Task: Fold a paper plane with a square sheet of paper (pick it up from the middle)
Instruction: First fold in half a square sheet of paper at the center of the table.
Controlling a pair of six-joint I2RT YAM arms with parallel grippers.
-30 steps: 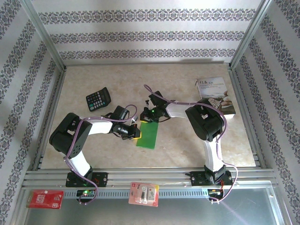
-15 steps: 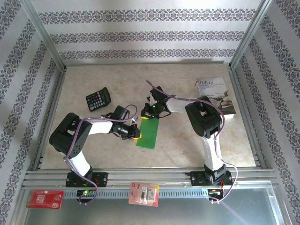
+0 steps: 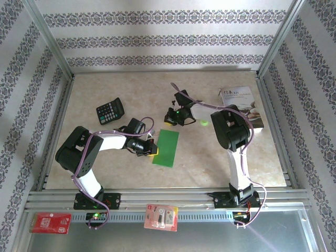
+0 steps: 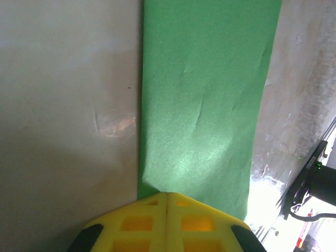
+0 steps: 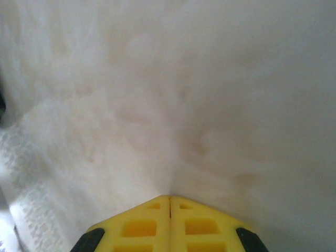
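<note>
The square sheet of paper (image 3: 166,147) lies flat on the table, folded into a narrow green rectangle. My left gripper (image 3: 153,149) is shut, its yellow tip resting on the paper's left long edge. In the left wrist view the paper (image 4: 205,105) stretches away from the shut tip (image 4: 167,193). My right gripper (image 3: 169,121) is shut and sits just beyond the paper's far end, apart from it. In the right wrist view its tip (image 5: 169,197) points at bare table, with nothing between the fingers.
A black calculator (image 3: 110,111) lies at the back left. A white printed booklet (image 3: 241,105) sits at the back right. A small green disc (image 3: 203,123) lies right of the right gripper. Two red packs (image 3: 161,217) (image 3: 50,222) rest on the front rail. Metal frame rails border the table.
My right gripper has pulled back from the paper's far end toward the back right, staying shut. The left gripper and the paper have not moved.
</note>
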